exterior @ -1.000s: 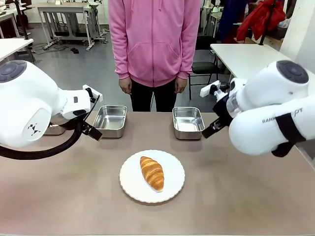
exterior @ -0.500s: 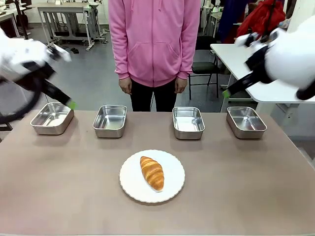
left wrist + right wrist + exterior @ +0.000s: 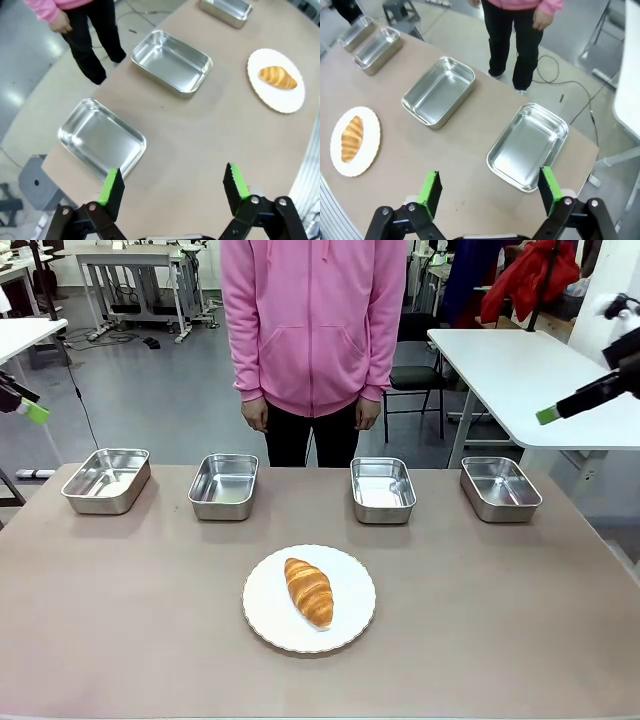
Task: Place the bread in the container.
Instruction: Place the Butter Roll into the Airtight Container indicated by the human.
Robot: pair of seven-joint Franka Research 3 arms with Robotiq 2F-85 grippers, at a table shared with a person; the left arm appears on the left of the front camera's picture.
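Left pincer [image 3: 173, 187]: released, green pads spread wide with nothing between them, held high above the left end of the table [image 3: 200, 150]; right pincer [image 3: 489, 190]: likewise released and empty, held high above the right end. Bread [image 3: 308, 592]: one croissant, lying on the round white plate [image 3: 352, 625] at the near middle of the table, well apart from both pincers, untouched. Containers: four steel trays in a row along the far edge, listed left to right as far-left tray [image 3: 100, 504], inner-left tray [image 3: 222, 510], inner-right tray [image 3: 382, 516], far-right tray [image 3: 505, 512]; all four bare inside; which one is meant to receive the bread cannot be told. Person [image 3: 314, 330]: standing at the far side behind the two inner trays, hands hanging down, not reaching over the table. Progress, as judged: nothing of the task done; bread not yet grasped, no tray filled. Outstanding: bring one pincer down to the plate, take the croissant across its ridged middle, lift it clear, carry it far to a tray, let go inside the rim
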